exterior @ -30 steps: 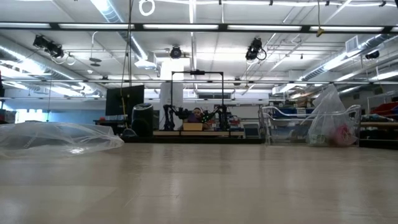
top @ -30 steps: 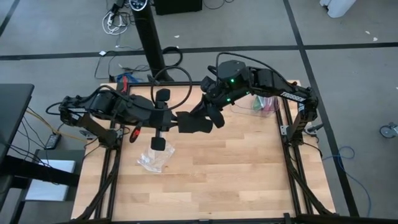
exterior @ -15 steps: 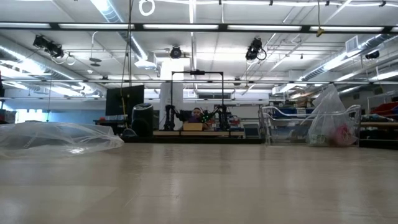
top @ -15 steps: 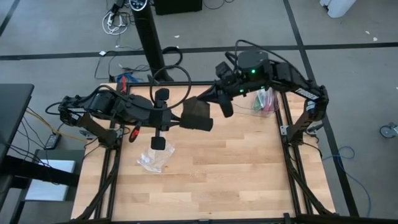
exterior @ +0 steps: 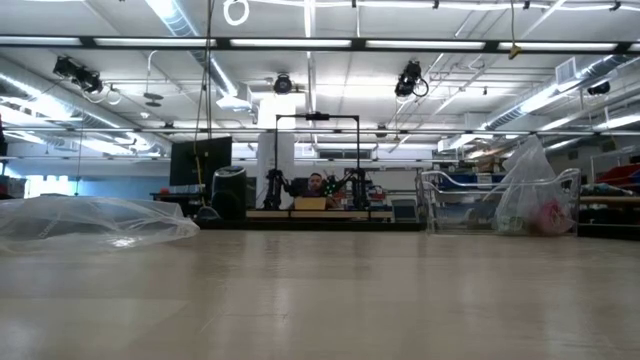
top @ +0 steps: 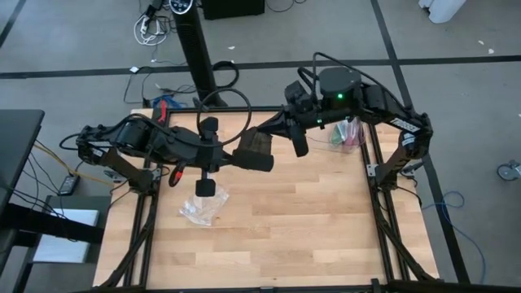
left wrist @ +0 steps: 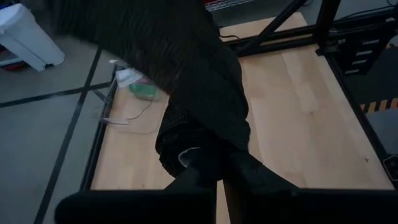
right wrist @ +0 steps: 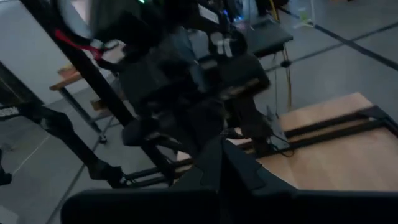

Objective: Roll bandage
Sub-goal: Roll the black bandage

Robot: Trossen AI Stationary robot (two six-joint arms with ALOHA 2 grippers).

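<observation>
Left claw (top: pixel 230 157) pinches the bandage (top: pixel 254 151) roll; plastic bag (top: pixel 203 207) lies below.

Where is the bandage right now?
High view: the bandage hangs above the table's far middle, stretched between the left gripper and the right gripper.

Robotics lab, open-plan: exposed ceiling ducts and strip lights (exterior: pixel 310 44), grey taped concrete floor (top: pixel 456 89), wooden table (top: pixel 309 220), another robot rig (exterior: pixel 316 190) across the hall.
</observation>
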